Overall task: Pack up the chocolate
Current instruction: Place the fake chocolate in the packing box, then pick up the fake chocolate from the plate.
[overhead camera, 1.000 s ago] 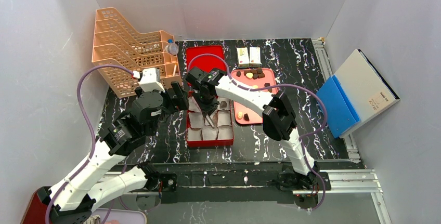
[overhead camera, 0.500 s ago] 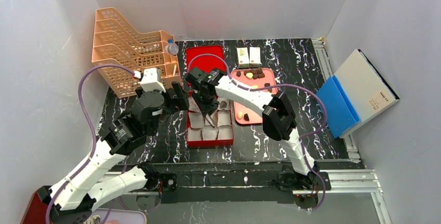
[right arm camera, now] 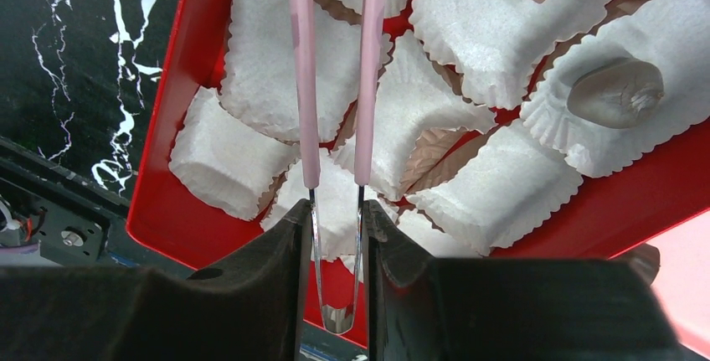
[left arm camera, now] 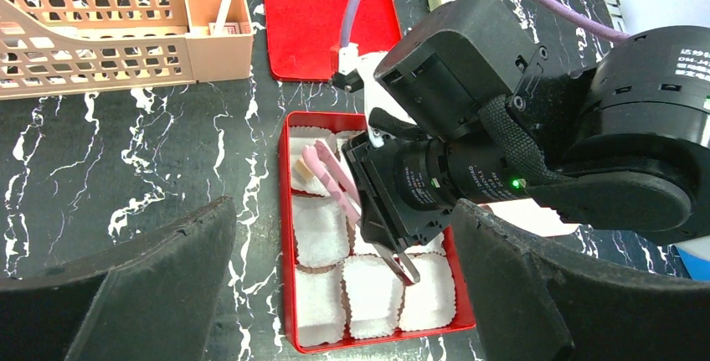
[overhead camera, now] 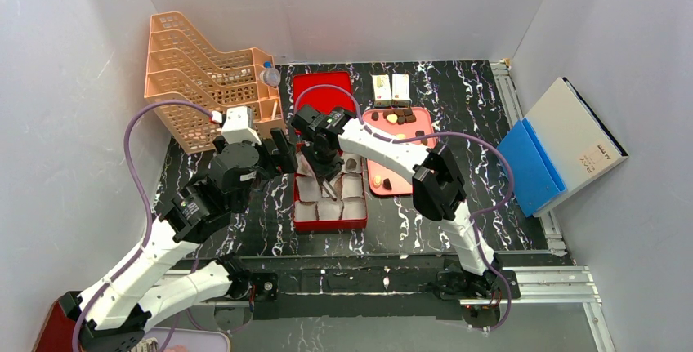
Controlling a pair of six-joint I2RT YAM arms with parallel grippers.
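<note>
Two tools over one bench (overhead camera: pixel 392 221).

**Holdings, left to right**
- Left tool (left arm camera: pixel 343 235): fingers apart, empty, poised just left of the red box (left arm camera: pixel 285 235).
- Right tool (right arm camera: pixel 335 227): clamped on pink tweezers (right arm camera: pixel 301 85). The arms stood slightly apart above the paper cups (right arm camera: pixel 226 160). The tips lay outside the right wrist view, but the left one showed them empty.
- Chocolate (overhead camera: pixel 396 115): mostly loose on the pink tray (overhead camera: pixel 421 164) just right of the box. A few were seated in cups, among them a tan piece (right arm camera: pixel 615 93).

**Hazards (judged)**
- The left tool sat close beside the right wrist, so a careless move by either could knock them together.
- The cups lay crowded and tilted. A tweezer arm dragged through them could crumple or flip one and spill seated pieces.
- A round piece could slip from the thin arms and roll across the bench.
- The tweezers could twist in the clamp.

**Writing**
- White print on the right arm's housing (left arm camera: pixel 682 38): too small to read.
- White cartons (overhead camera: pixel 391 86): labels illegible.
- Blue-and-white folder (overhead camera: pixel 564 144): dark mark, unreadable.
</note>
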